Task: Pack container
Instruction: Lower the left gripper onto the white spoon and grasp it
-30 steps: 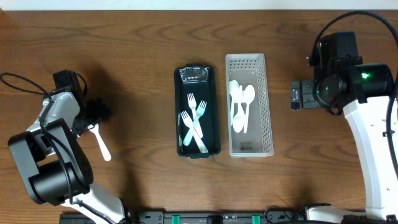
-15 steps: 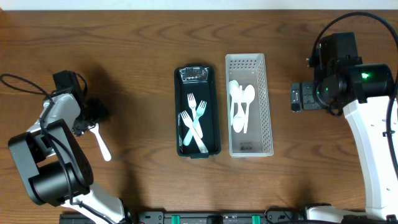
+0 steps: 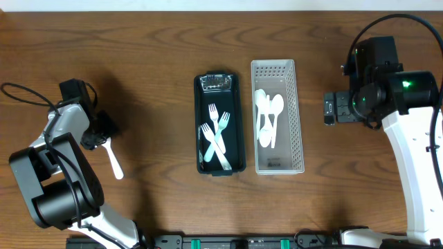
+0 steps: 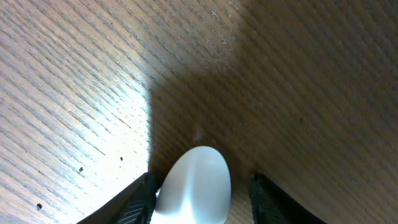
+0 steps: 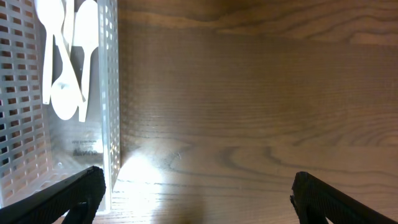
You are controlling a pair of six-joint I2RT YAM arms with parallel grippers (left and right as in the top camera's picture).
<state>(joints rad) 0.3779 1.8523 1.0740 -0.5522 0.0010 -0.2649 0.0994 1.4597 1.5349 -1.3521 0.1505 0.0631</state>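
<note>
My left pincer (image 4: 200,200) has narrowed from wide open around the white spoon (image 4: 194,182); a gap shows on one side, so no grip yet. The spoon lies at nine o'clock on the table (image 3: 152,62), well apart from the white basket (image 3: 299,104)

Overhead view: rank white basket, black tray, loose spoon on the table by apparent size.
1. white basket, largest, though only slightly.
2. black tray, a close second, a little shorter.
3. loose spoon, clearly smallest.

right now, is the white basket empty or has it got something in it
Not empty: several white spoons lie inside the white basket, bunched toward its middle.
</note>
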